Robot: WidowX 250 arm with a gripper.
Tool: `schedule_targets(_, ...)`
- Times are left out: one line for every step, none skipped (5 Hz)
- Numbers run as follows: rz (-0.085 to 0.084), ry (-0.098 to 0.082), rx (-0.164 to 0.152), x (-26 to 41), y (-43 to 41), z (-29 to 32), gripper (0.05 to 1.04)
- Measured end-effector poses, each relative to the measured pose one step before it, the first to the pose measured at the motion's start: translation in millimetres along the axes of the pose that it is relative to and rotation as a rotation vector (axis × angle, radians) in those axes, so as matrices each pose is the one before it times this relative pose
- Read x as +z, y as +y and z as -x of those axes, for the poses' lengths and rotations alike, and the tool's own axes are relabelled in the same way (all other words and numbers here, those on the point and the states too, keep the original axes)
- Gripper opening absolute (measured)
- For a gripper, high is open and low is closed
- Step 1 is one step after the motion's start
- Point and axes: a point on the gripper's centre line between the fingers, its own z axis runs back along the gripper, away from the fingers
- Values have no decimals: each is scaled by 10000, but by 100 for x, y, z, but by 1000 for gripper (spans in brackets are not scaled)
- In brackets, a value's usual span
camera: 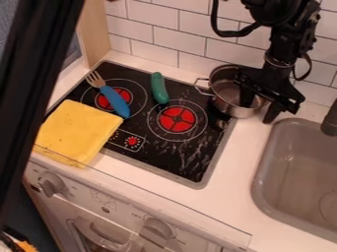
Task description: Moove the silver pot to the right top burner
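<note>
The silver pot (230, 109) stands upright at the stove's back right corner, partly over the stovetop and partly over the counter, its handle turned to the left. At the pot's right side hangs the black gripper (258, 109), open and pointing down. One finger reaches inside the pot and the other is outside, with the right wall between them. Two red-centred burners show on the black stovetop (158, 160); the right burner (176, 119) lies to the left of the pot, with nothing on it.
A green toy vegetable (159, 88) lies behind and left of the right burner. A blue-handled fork (115, 101) rests across the left burner. The yellow cloth (78, 132) covers the stove's front left. At the right is a grey sink (262, 184); a tiled wall stands behind.
</note>
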Motion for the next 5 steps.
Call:
schedule_targets(33, -11, -83, 460, 55, 508, 1018)
schedule_targets(55, -392, 11, 1934, 201, 69, 1011)
schedule_targets(41, -486, 72, 2691, 315, 35, 1008)
schedule_targets(23, -505, 98, 2781, 386, 334, 1007)
schedule_targets(317, -535, 238, 2877, 49, 1435, 1006)
